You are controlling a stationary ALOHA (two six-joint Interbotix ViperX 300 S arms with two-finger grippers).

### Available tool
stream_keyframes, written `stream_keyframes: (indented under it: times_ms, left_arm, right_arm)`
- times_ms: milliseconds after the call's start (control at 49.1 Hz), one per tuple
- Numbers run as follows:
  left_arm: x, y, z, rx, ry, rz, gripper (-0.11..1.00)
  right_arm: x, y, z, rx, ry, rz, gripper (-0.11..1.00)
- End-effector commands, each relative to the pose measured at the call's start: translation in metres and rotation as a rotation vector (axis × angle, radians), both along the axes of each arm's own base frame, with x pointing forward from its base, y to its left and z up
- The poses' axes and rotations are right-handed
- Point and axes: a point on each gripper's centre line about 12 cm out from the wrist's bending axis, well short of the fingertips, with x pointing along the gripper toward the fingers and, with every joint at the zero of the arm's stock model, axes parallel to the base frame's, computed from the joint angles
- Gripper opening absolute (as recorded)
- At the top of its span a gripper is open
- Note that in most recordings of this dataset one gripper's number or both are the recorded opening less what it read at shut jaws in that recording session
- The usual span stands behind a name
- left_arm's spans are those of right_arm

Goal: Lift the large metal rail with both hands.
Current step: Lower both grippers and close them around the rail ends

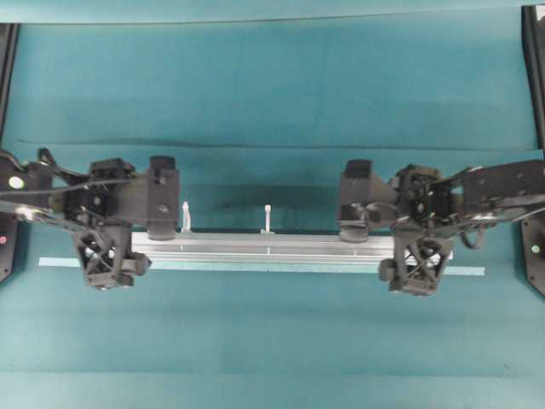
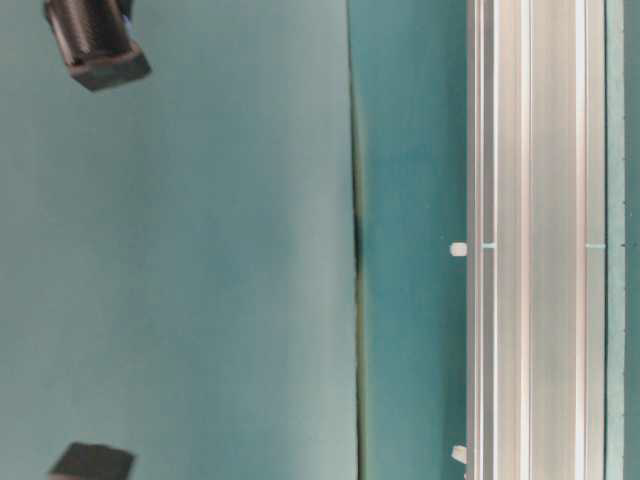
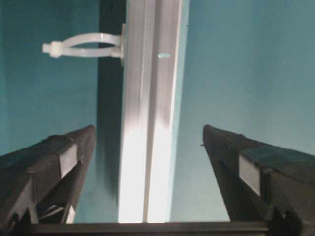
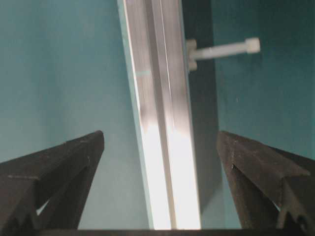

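From overhead, the large metal rail [image 1: 271, 249] lies lengthwise on the teal counter [image 1: 272, 341], with a thin pale tape strip [image 1: 473, 271] along its near edge. The left gripper [image 1: 136, 234] sits over one end of the rail and the right gripper [image 1: 383, 239] over the other, each with jaws wide apart and straddling the bar, likely so both ends can rise together.

The table-level view shows the rail [image 2: 535, 240] flat on the counter, not yet lifted.

The left wrist view shows the rail [image 3: 147, 123] running midway between the spread jaws, neither finger touching it, and a white tab [image 3: 83, 46] beyond them.

The right wrist view shows the same: the rail [image 4: 165, 128] centred between open jaws, untouched.

No containers are visible.
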Motion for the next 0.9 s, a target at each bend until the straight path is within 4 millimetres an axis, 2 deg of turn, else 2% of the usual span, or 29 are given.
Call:
stream_keyframes:
  times_ms: [0, 367, 530, 876]
  left_arm:
    - [0.006, 0.003, -0.005, -0.001, -0.029, 0.012, 0.97]
    - [0.01, 0.011, -0.038, 0.003, -0.023, 0.024, 0.97]
    - [0.012, 0.011, -0.046, 0.001, -0.027, 0.027, 0.97]
    - [0.013, 0.003, -0.049, 0.0, -0.034, 0.003, 0.97]
  right_arm:
    - [0.004, 0.001, -0.011, -0.006, 0.006, 0.012, 0.97]
    - [0.005, -0.002, -0.044, -0.046, 0.05, 0.071, 0.97]
    - [0.005, -0.002, -0.05, -0.047, 0.043, 0.069, 0.97]
    - [0.003, -0.004, -0.054, -0.046, 0.051, 0.064, 0.97]
